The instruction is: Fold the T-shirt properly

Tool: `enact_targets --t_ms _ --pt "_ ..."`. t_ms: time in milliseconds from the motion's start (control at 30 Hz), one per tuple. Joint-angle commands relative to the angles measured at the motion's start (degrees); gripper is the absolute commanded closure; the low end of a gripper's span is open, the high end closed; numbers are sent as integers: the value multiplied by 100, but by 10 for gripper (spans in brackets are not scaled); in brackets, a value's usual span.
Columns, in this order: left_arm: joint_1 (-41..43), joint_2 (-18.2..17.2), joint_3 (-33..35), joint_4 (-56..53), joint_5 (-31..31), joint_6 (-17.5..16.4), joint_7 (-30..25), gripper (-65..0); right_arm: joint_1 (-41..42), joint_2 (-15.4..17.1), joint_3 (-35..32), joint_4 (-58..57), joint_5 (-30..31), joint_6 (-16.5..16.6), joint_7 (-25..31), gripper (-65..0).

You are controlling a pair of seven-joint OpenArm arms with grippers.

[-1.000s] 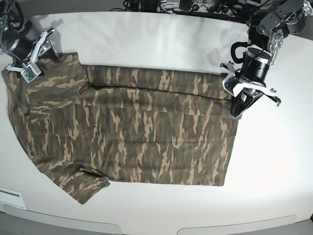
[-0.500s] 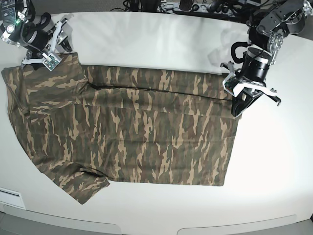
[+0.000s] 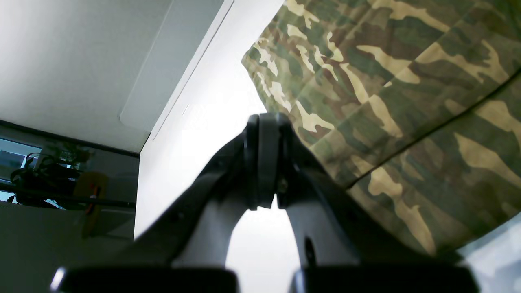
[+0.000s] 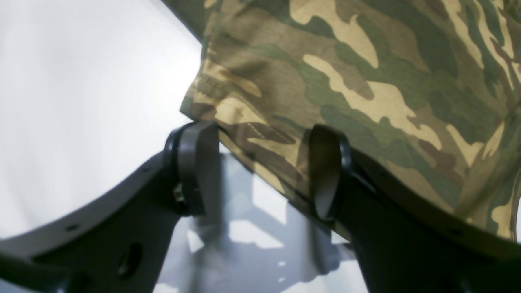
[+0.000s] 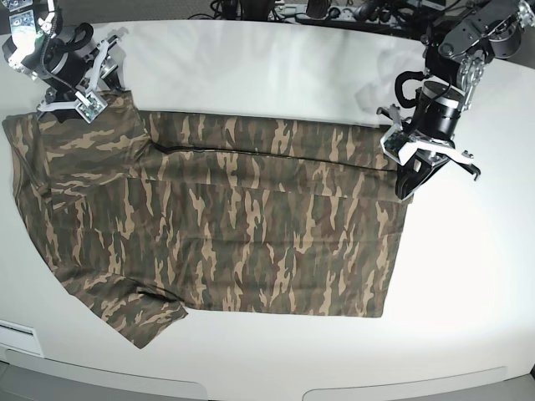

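Observation:
The camouflage T-shirt [image 5: 226, 217] lies spread flat on the white table, with a fold line running across its far part. My left gripper [image 5: 407, 185] is shut on the shirt's right hem edge at the end of that fold line. In the left wrist view its pads [image 3: 264, 162] are pressed together where the cloth [image 3: 407, 93] meets them. My right gripper [image 5: 82, 98] is open at the far corner of the left sleeve. In the right wrist view its fingers [image 4: 195, 167] straddle the sleeve's stitched edge [image 4: 260, 142] without closing on it.
The white table [image 5: 267, 75] runs on behind the shirt and to its right. Cables and equipment [image 5: 334, 12] sit along the far edge. A pale strip [image 5: 17, 338] lies at the front left corner.
My right gripper has moved from the sleeve's outer left side up and right to the sleeve's far corner, staying open. The left gripper and the shirt have not moved.

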Motion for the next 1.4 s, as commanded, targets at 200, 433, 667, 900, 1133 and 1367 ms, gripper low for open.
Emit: enact_targets --t_ms 200,433,667,900,1133,1367 --pt "-35 -92 -46 72 63 90 -109 0 61 83 44 66 11 -352 221 0" --pt "-33 -92 -46 72 61 87 -107 0 354 85 57 153 -223 -734 195 0" --pt "-35 -92 -46 72 61 90 -111 0 348 83 55 186 1215 302 -616 -183" --pt "-33 -92 -46 72 59 87 -107 0 348 57 52 168 1338 109 -605 -424" --pt "-35 -94 -46 72 63 87 -111 0 365 -413 -31 -481 557 310 -376 -424" --pt "-33 -94 -46 72 61 87 -107 0 367 -420 -31 -629 109 114 -289 -256"
